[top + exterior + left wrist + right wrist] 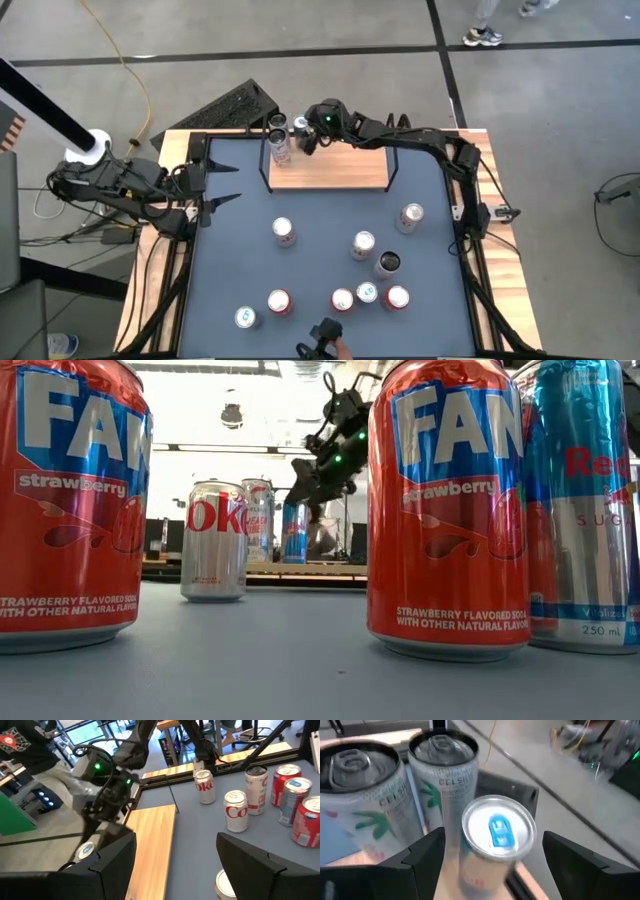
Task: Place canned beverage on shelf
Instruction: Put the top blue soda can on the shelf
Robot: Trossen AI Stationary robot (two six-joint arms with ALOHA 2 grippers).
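Note:
The shelf point(328, 168), a light-wood board with black rod uprights, stands at the table's far side. Two white Celsius cans point(279, 138) stand at its left end and also show in the right wrist view point(442, 775). Beside them is a slim can with a blue tab point(496, 832), upright at the board's far edge point(293, 532). My right gripper point(495, 865) is open just above it, one finger on either side of its top, touching nothing. My left gripper point(175, 865) is open and empty at the table's left edge point(215, 187).
Several cans stand on the blue-grey table: one at the middle point(284, 231), others right of it point(363, 244) point(411, 216), and a cluster near the front edge point(342, 299). Most of the shelf board to the right point(350, 170) is bare. A dark object point(325, 335) sits at the near edge.

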